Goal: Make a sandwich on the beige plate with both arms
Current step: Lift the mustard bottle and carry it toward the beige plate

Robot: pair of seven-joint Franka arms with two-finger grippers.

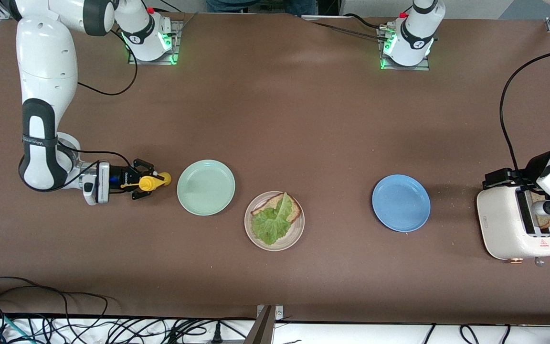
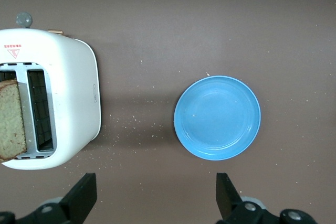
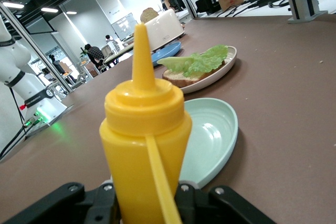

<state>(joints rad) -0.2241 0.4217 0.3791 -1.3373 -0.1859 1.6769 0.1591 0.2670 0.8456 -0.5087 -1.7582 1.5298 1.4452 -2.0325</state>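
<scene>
Right gripper (image 1: 147,182) clamped on yellow bottle (image 1: 153,181), beside mint plate (image 1: 206,187), ready for saucing. Left gripper (image 2: 156,200), fingers apart, above toaster (image 1: 516,224), poised for second slice (image 2: 11,119). Bread (image 1: 275,206) and lettuce (image 1: 271,222) on beige plate (image 1: 294,239), mid-worktop (image 1: 275,119).

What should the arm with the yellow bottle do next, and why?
Probably lift the yellow squeeze bottle and carry it over the beige plate. The right tool has it clamped beside the mint green plate, and the lettuce leaf on the bread slice lies uncovered, seemingly ready for sauce.
</scene>
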